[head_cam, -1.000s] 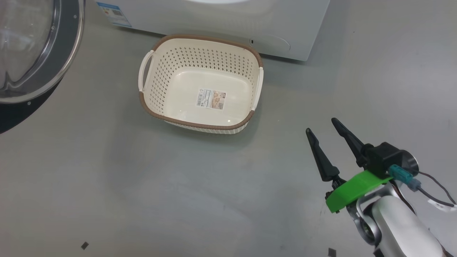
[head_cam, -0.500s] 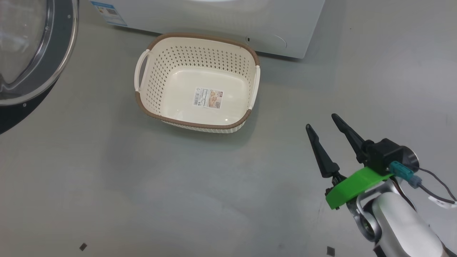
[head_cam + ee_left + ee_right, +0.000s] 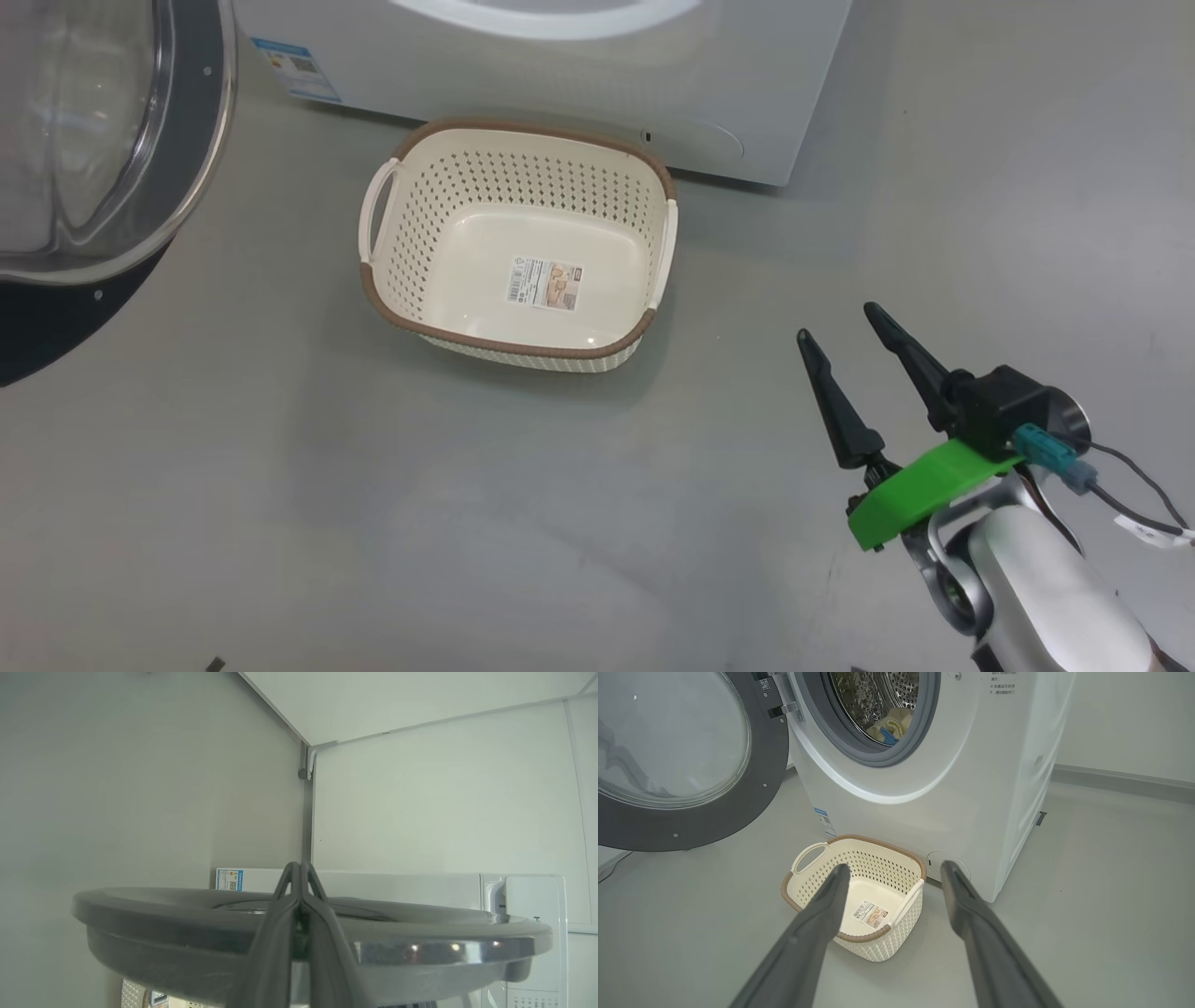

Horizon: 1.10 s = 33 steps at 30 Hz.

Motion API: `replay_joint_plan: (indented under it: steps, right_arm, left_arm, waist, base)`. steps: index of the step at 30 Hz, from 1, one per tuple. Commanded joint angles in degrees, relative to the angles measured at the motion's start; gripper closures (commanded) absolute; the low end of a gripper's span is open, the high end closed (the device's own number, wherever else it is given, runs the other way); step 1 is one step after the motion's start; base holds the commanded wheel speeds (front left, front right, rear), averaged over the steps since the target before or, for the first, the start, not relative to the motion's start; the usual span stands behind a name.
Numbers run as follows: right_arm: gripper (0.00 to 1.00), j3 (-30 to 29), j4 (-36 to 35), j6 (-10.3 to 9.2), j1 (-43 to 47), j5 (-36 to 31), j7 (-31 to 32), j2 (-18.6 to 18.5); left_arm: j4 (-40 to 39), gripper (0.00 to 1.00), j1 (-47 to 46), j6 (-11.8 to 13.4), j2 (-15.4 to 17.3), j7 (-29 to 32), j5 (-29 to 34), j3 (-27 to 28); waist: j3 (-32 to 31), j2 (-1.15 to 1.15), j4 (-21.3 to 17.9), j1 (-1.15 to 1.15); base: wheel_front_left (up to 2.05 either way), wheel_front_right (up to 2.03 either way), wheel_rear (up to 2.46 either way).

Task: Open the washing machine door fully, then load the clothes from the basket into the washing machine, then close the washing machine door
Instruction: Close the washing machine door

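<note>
- My right gripper (image 3: 834,322): the two dark fingers are spread wide with nothing between them. It hangs above the grey floor (image 3: 560,523), to the right of the basket and apart from it.
- Right wrist: a green bracket (image 3: 920,490) sits behind the fingers, and a teal plug with a thin cable runs off to the side.
- My left gripper (image 3: 299,868): the fingers are pressed together tip to tip and have hold of nothing. They lie across the edge of the washing machine door (image 3: 420,947). I cannot tell whether they touch it.
- The basket (image 3: 504,338): it stands upright on the floor just in front of the washing machine (image 3: 971,788). Its bare bottom shows a label (image 3: 546,283).
- The washing machine door is swung open to the left side of the port, with its glass bowl facing out.
- Port: a grey rubber seal (image 3: 924,718) rings the perforated steel drum (image 3: 873,690).
- The clothes (image 3: 889,728): a cream-yellow bundle with a blue bit lies low inside the drum, just behind the seal.
- Blue sticker (image 3: 297,67): it is low on the machine's front, near the basket's far left corner.
</note>
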Motion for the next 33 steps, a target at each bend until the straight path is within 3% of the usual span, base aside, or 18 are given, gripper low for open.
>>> replay_joint_plan:
  steps: [1, 15, 33]
  right_arm:
    - [0.00, 0.84, -1.33, 0.20, -0.59, 0.04, -0.38, 0.38]
    - [0.00, 0.60, -0.31, 0.20, 0.08, 0.17, -0.38, 1.61]
    - [0.00, -0.07, -0.14, 0.20, 0.83, -0.06, -0.38, 3.12]
  left_arm:
    - [-2.26, 1.00, 0.58, -0.65, 2.85, 2.01, -0.34, -1.08]
    - [-9.72, 1.00, 5.59, -1.37, -0.55, 16.47, -4.42, -3.46]
    - [-25.31, 1.00, 14.65, -0.81, -7.67, 28.36, -8.20, -5.12]
  waist:
    - [-0.25, 0.00, 0.02, 0.00]
    - [-3.28, 0.00, -0.22, 0.00]
    - [-5.06, 0.00, -1.34, 0.00]
  base:
    - [0.00, 0.00, 0.00]
    - [0.00, 0.00, 0.00]
    - [0.00, 0.00, 0.00]
